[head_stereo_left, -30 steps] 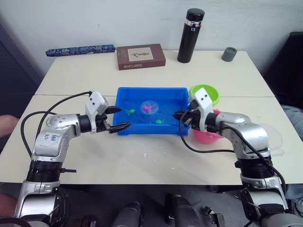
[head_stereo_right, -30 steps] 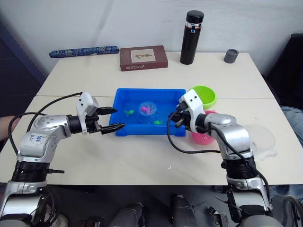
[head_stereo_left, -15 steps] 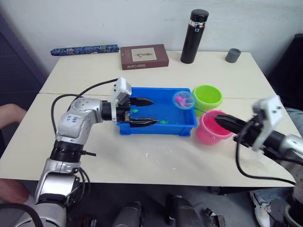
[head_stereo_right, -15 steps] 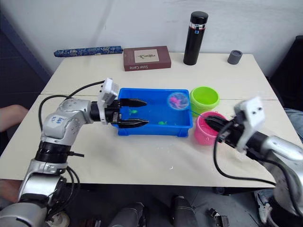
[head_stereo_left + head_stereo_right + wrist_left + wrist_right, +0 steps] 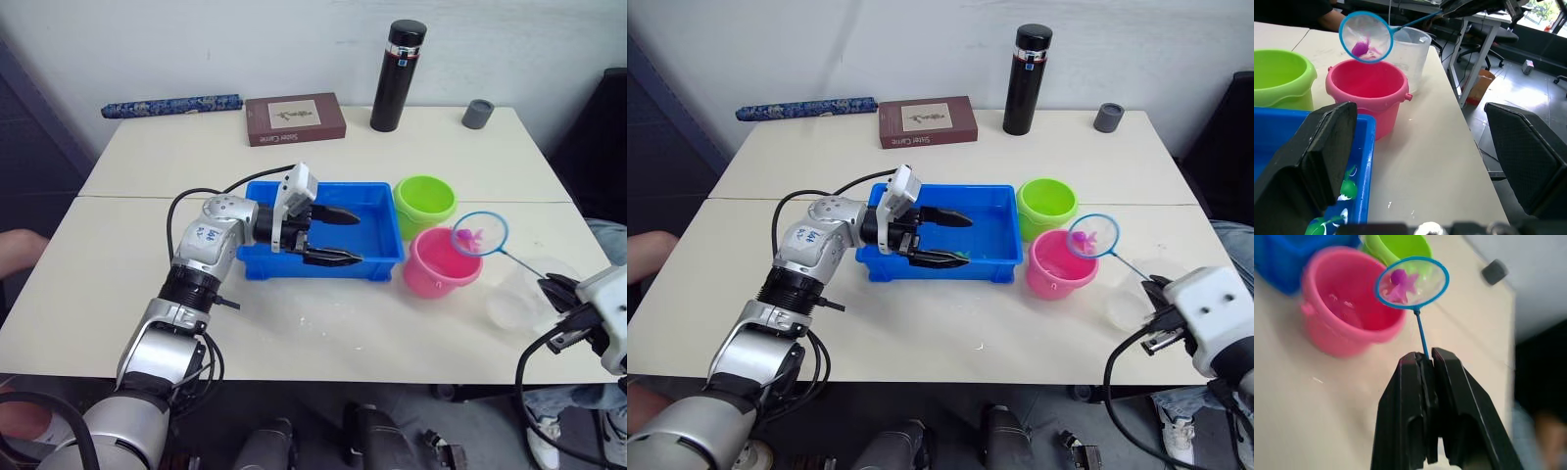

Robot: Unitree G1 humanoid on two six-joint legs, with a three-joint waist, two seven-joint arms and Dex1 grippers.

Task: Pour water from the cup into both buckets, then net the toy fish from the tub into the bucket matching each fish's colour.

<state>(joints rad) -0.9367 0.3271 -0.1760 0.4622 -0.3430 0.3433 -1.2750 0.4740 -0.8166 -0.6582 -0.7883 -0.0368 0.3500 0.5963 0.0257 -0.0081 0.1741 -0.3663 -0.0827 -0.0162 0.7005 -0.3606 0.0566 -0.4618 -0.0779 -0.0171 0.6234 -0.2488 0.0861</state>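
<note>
The right gripper, clenched on the blue-rimmed hoop net, holds 1 pink toy fish over the pink plastic bucket; green fish remain in the blue tub beside the released left gripper.

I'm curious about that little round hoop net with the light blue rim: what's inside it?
A small pink toy fish lies in the light blue hoop net, held over the pink plastic bucket by the right gripper. Any water in the bucket can't be made out.

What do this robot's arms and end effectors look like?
Both arms are silver-grey metal with black joints and loose black cables. The left end effector has a white housing and two tapered black fingers; blue handwriting marks its upper arm. The right end effector has two broad black fingers.
</note>
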